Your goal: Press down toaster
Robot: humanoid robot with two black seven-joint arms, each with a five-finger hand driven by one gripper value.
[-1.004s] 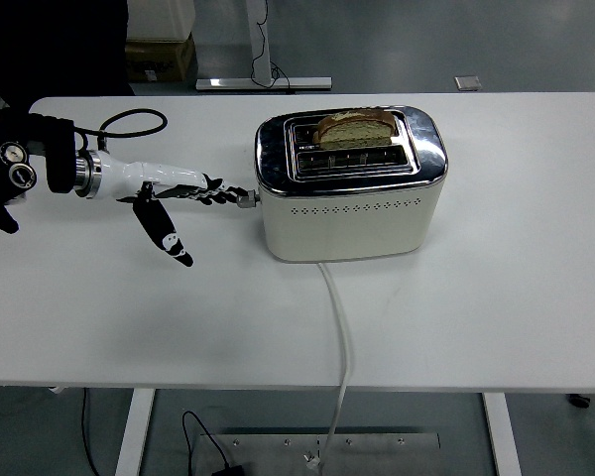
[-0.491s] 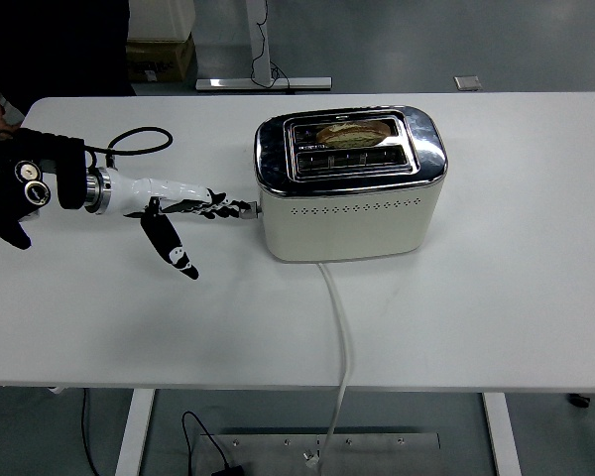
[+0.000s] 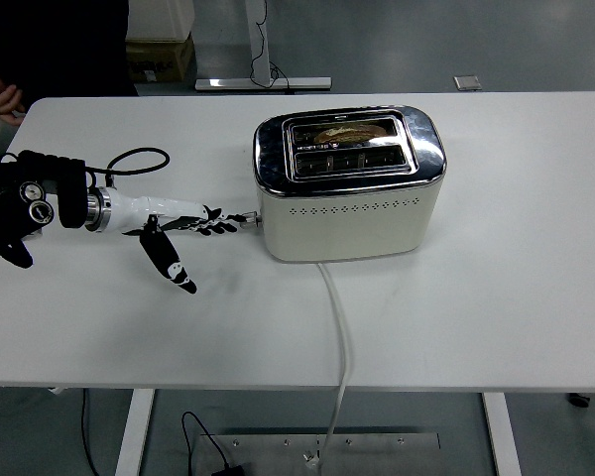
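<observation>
Left hand (image 3: 183, 230), fingers outstretched on the toaster (image 3: 349, 183) lever (image 3: 246, 222), now lower, bread (image 3: 349, 133) sunk inside: press seemingly done.

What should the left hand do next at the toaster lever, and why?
Probably draw the left hand away from the lever. The bread sits low in the slot of the toaster, and the lever appears low on the toaster's side, so the press looks done. The fingertips reach the lever; whether they touch it is unclear.
</observation>
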